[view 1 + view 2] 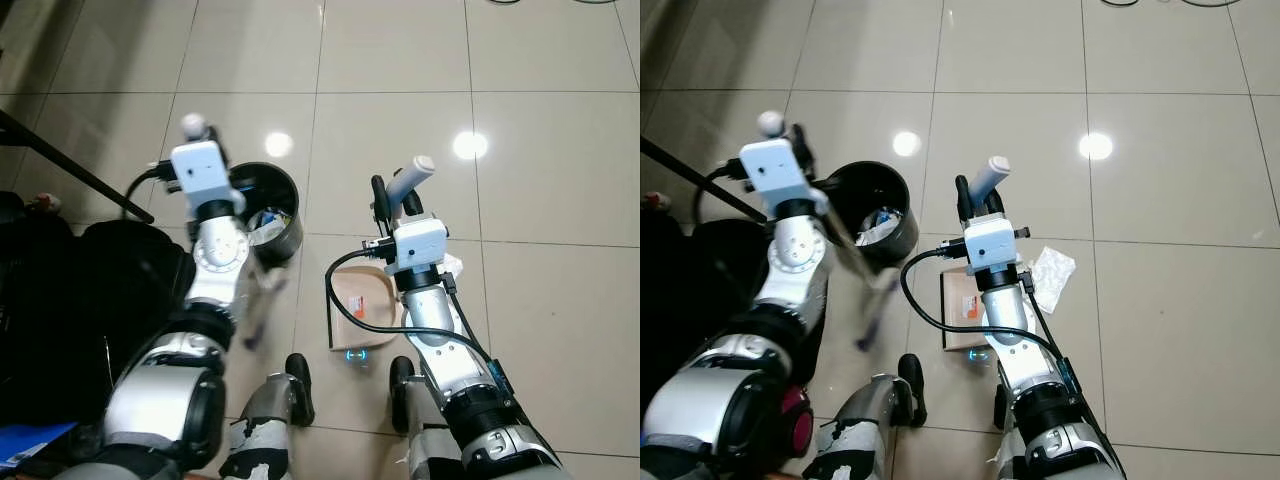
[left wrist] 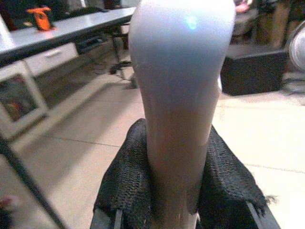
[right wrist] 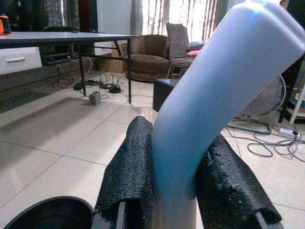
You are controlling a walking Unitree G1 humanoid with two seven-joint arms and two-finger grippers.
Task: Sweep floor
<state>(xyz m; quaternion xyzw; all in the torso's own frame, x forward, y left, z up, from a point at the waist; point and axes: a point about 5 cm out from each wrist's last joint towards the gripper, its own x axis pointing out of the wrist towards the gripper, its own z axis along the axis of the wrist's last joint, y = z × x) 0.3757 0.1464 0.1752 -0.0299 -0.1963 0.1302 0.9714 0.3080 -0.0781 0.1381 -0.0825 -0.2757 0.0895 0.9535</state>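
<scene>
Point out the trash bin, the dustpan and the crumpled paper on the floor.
Black trash bin [image 1: 902,222], right eye view, on its outer wall at the right.
Dustpan [image 1: 358,290], left eye view, on its tan tray.
Crumpled white paper [image 1: 1052,268], right eye view, at the middle of the wad.

Glossy beige tiled floor [image 1: 540,300], grey desk [image 2: 71,26], brown armchair [image 3: 150,55]

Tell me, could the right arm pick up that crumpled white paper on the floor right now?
Probably not as things stand. The right gripper is shut on the dustpan handle, so its fingers are taken. The crumpled paper lies on bare tile beside that arm, with nothing covering it.
</scene>
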